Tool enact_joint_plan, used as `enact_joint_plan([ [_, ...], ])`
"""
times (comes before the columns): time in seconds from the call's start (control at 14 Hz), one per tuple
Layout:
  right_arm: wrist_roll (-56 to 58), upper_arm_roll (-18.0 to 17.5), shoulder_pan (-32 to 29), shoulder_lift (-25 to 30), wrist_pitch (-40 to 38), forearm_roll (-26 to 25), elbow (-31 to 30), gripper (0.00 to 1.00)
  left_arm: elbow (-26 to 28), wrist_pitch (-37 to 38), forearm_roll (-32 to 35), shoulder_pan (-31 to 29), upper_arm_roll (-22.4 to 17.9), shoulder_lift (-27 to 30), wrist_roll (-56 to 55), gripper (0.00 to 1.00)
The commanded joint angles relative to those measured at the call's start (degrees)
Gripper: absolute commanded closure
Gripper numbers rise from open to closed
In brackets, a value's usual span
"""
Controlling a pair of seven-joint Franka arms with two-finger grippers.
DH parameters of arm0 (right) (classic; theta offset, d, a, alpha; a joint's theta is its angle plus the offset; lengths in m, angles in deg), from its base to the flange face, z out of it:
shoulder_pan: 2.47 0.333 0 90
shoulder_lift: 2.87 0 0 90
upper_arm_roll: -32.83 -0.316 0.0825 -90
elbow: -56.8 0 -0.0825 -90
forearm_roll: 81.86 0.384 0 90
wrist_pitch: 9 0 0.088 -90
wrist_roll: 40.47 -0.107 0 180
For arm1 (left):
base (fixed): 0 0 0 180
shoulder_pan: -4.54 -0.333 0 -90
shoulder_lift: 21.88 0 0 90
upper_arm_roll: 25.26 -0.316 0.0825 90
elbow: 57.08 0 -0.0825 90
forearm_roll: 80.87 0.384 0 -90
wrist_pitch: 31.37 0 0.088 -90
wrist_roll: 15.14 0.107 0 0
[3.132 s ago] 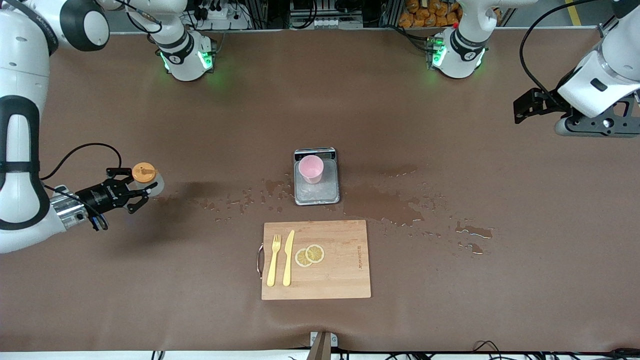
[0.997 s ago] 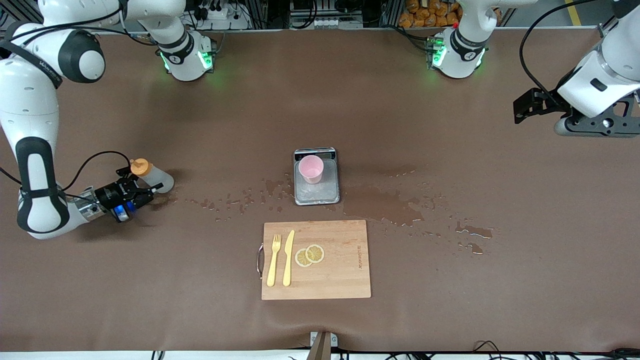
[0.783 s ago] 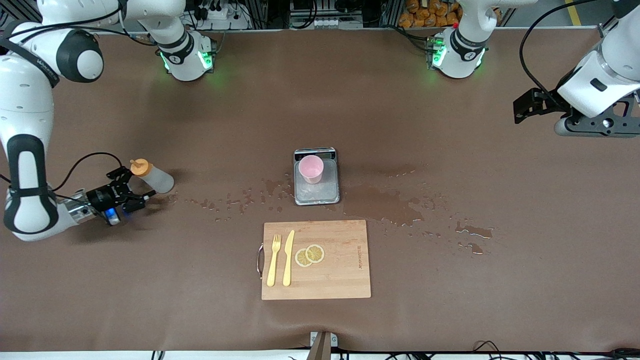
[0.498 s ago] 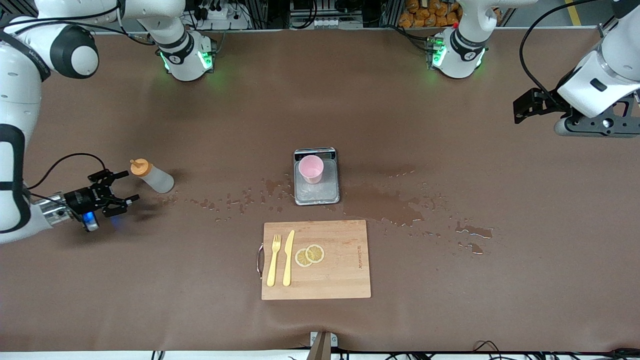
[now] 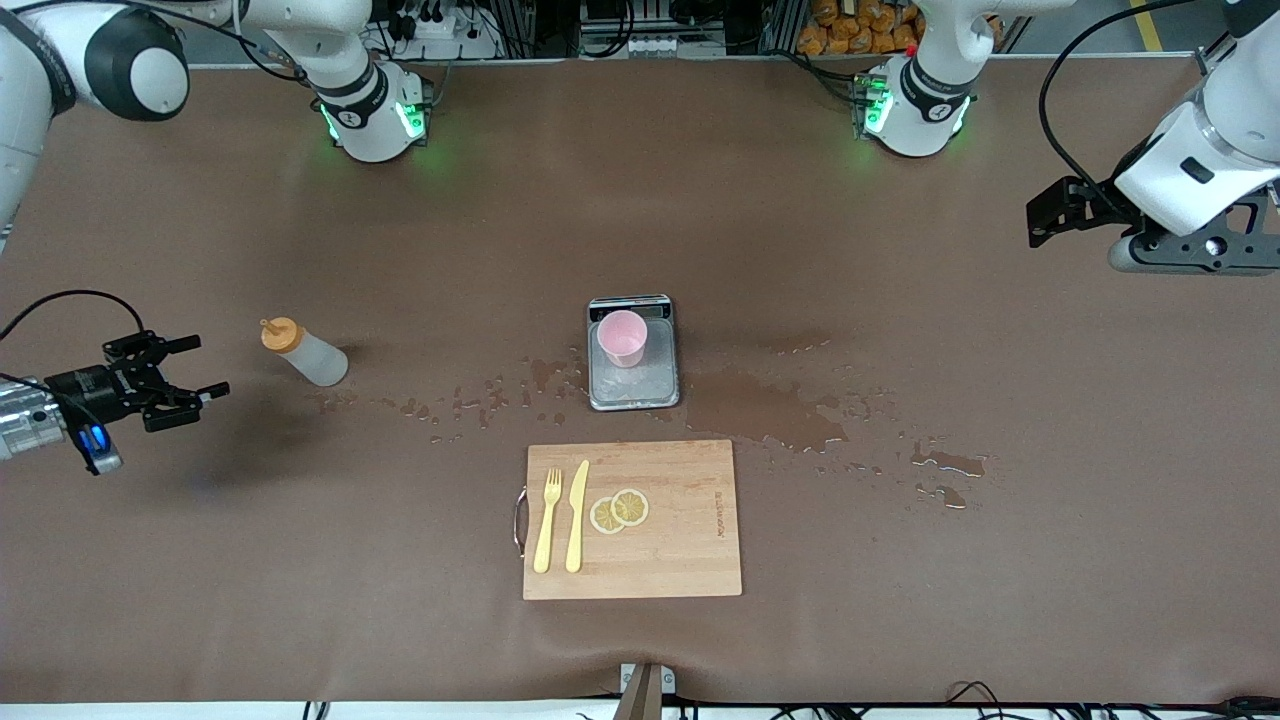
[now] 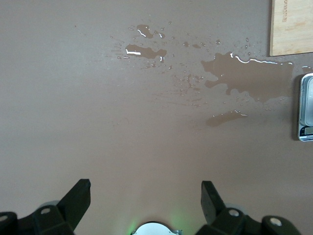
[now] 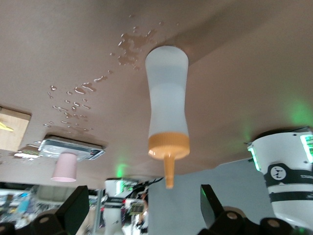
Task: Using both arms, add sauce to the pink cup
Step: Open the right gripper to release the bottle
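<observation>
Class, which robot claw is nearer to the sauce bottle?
Right. The right claw is open beside the sauce bottle, apart from it; the left claw waits at the table's other end.

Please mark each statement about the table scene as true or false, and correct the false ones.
1. The pink cup stands on the scale. True.
2. The right gripper holds the sauce bottle. False: its fingers are open and apart from the standing bottle.
3. A fork and a knife lie on the cutting board. True.
4. The left gripper is shut on the cup. False: it is open, over bare table.
</observation>
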Motion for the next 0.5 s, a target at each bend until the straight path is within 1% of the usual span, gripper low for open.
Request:
enact_joint_plan([
  [0.0, 3.10, -0.12, 1.87, 3.97, 0.14, -2.03, -0.41, 0.00, -0.14, 0.52, 0.69, -0.13, 0.31, 0.32, -0.93, 0.00],
  [0.14, 5.05, -0.03, 3.27, 7.48, 0.14, -2.12, -0.41, 0.00, -0.23, 0.52, 0.69, -0.13, 0.31, 0.32, -0.93, 0.00],
  [0.21, 5.05, 0.15, 4.76, 9.07, 0.14, -3.43, -0.41, 0.00, -0.23, 0.60, 0.69, -0.13, 0.31, 0.32, -0.93, 0.00],
  [0.43, 5.23, -0.12, 9.51, 14.25, 0.76, -10.54, -0.50, 0.00, -0.23, 0.60, 0.69, -0.13, 0.31, 0.40, -0.93, 0.00],
])
